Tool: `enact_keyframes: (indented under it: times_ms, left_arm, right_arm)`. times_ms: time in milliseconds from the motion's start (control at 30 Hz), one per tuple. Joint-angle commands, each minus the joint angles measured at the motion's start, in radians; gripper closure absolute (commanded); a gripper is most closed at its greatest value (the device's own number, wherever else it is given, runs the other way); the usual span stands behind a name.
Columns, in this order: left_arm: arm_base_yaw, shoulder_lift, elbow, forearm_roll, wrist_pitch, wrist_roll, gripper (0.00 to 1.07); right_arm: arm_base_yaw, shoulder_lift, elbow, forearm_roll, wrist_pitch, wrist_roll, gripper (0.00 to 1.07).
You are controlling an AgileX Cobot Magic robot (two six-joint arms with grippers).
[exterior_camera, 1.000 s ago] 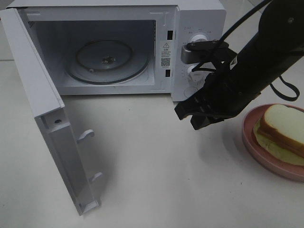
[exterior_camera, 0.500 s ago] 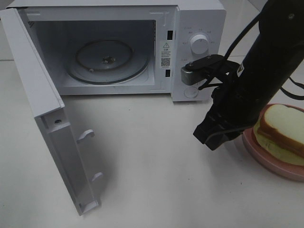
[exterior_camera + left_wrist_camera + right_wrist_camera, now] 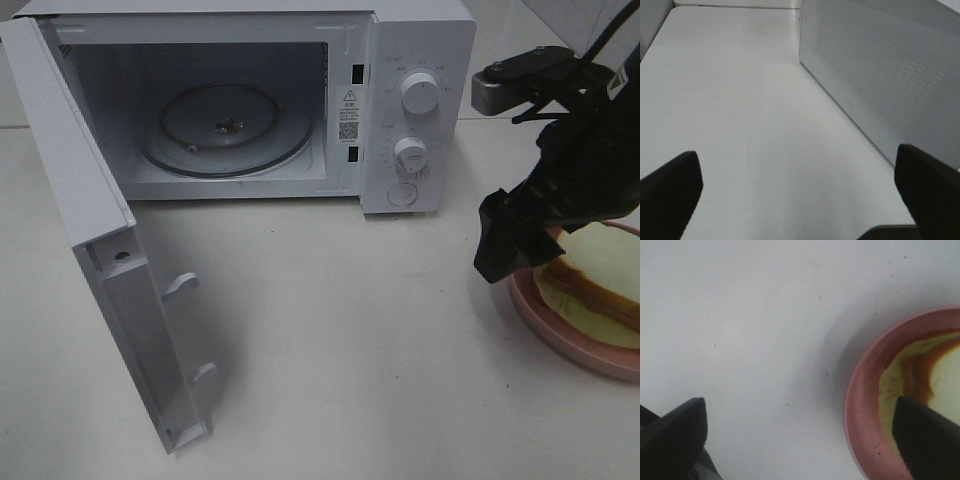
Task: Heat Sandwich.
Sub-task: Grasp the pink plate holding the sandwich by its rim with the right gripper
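Observation:
The sandwich [image 3: 590, 275], white bread with a tan crust, lies on a round pink plate [image 3: 560, 338] at the right of the table. It also shows in the right wrist view [image 3: 920, 372], on the plate [image 3: 856, 405]. My right gripper [image 3: 503, 255] hangs open and empty over the plate's left rim, just left of the sandwich; in the right wrist view [image 3: 800, 440] one finger is over the bare table and the other over the plate. My left gripper [image 3: 800, 197] is open and empty beside the outer face of the microwave's open door, and is out of the exterior high view.
The white microwave [image 3: 420, 110] stands at the back. Its door [image 3: 110, 260] is swung wide open to the left, and the glass turntable [image 3: 225, 128] inside is bare. Two knobs [image 3: 418, 92] are on its right panel.
My right arm has swung to the right, from in front of the microwave's control panel to the plate's left rim. The knobs are uncovered now. The sandwich and plate have not moved.

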Motion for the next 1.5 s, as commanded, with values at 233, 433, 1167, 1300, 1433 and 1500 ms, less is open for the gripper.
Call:
enact_keyframes:
  times_ms: [233, 433, 1167, 1300, 1433, 1500]
  left_arm:
    - [-0.003, -0.017, 0.000, 0.002, -0.011, -0.006, 0.09]
    - [-0.003, -0.017, 0.000, 0.002, -0.011, -0.006, 0.09]
    - [-0.003, -0.017, 0.000, 0.002, -0.011, -0.006, 0.09]
    - [-0.003, -0.017, 0.000, 0.002, -0.011, -0.006, 0.09]
    - [-0.003, -0.017, 0.000, 0.002, -0.011, -0.006, 0.09]
    - [-0.003, -0.017, 0.000, 0.002, -0.011, -0.006, 0.09]
  right_arm:
    - [-0.030, -0.003, 0.050, -0.086, 0.039, 0.103, 0.08]
    - [-0.030, -0.003, 0.096, -0.154, 0.001, 0.167, 0.11]
    - [-0.030, 0.269, 0.160, -0.229, -0.212, 0.301, 0.17]
    - [-0.030, 0.300, 0.160, -0.230, -0.256, 0.304, 0.17]
    - [-0.030, 0.328, 0.159, -0.252, -0.288, 0.316, 0.18]
    - [-0.030, 0.338, 0.159, -0.256, -0.293, 0.324, 0.18]
